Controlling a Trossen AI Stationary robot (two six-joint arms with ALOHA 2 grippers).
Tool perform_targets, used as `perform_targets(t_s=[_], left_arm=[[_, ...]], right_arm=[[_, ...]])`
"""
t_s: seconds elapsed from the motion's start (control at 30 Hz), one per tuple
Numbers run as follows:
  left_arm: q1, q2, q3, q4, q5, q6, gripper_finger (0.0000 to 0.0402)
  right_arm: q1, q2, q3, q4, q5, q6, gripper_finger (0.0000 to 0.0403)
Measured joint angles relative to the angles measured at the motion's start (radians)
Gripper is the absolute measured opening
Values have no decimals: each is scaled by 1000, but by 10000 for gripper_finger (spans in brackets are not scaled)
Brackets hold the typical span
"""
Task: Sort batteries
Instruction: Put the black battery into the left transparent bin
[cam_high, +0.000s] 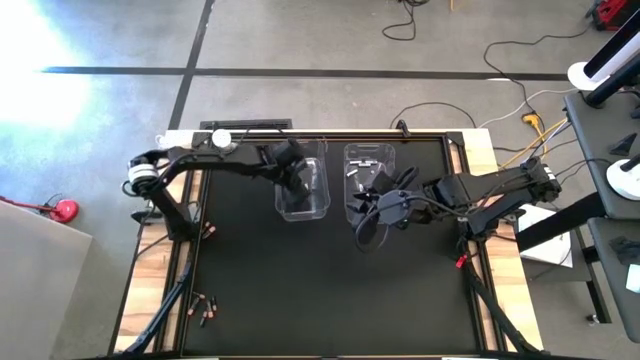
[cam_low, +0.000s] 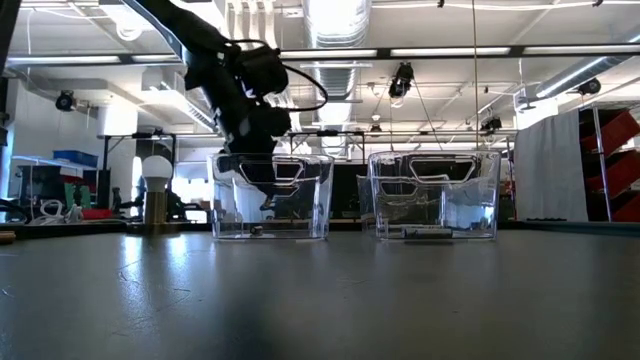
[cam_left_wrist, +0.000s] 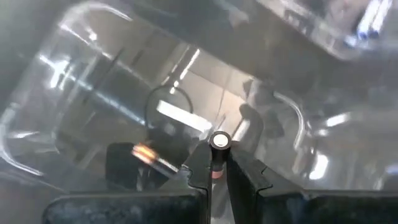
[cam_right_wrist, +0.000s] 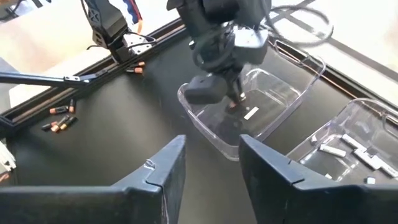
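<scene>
High view: left gripper (cam_high: 296, 186) over bin (cam_high: 322, 190)

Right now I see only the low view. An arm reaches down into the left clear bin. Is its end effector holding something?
Observer: Yes. The left wrist view shows the left end effector shut on one battery inside the left bin.
Operator: What is in the other bin?
Observer: Several white batteries lie on the floor of the right bin.
Operator: Are any batteries outside the bins?
Observer: Yes. A few copper-coloured batteries lie loose on the table, near its front left corner.
</scene>
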Motion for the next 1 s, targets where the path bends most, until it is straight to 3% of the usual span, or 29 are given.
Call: perform_targets(t_s=[0.27, 0.4, 0.73, 0.83, 1.0], left_arm=[[-35, 51, 0, 5, -57, -96, 11], [-37, 107, 27, -7, -79, -139, 11], [-60, 237, 226, -248, -14, 3, 14], [-66, 255, 256, -275, -12, 33, 29], [-67, 247, 264, -259, -35, 31, 66]], right_arm=[[-5, 0, 0, -8, 5, -28, 152], [-12, 1, 0, -8, 70, -36, 156], [-19, 1, 0, -20, 73, -38, 176], [-19, -6, 0, -93, 44, 19, 188], [-53, -12, -10, -330, -107, 142, 199]])
